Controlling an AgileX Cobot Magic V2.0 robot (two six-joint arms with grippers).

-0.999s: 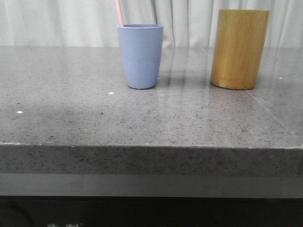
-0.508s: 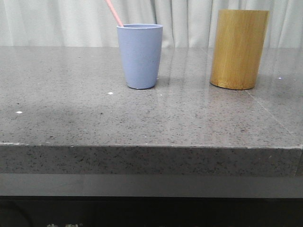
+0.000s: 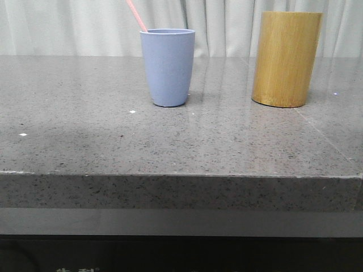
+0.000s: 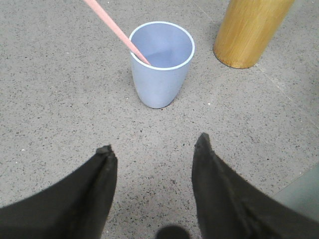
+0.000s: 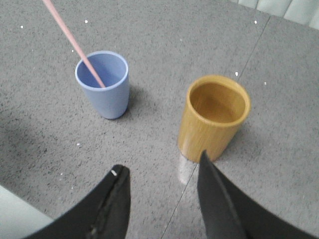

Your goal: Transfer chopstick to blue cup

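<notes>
Front view: chopstick (image 3: 136,15) leans in blue cup (image 3: 168,67); wrist views: both claws spread, empty.

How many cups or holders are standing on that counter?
2. The blue cup stands toward the left with a pink chopstick leaning inside it; the taller bamboo holder stands apart to its right, looking empty from above.

The blue cup (image 3: 168,67) stands upright on the desk (image 3: 102,141), left of centre. The pale pink chopstick (image 3: 136,15) rests inside it, leaning up and leftward over the rim.
</notes>
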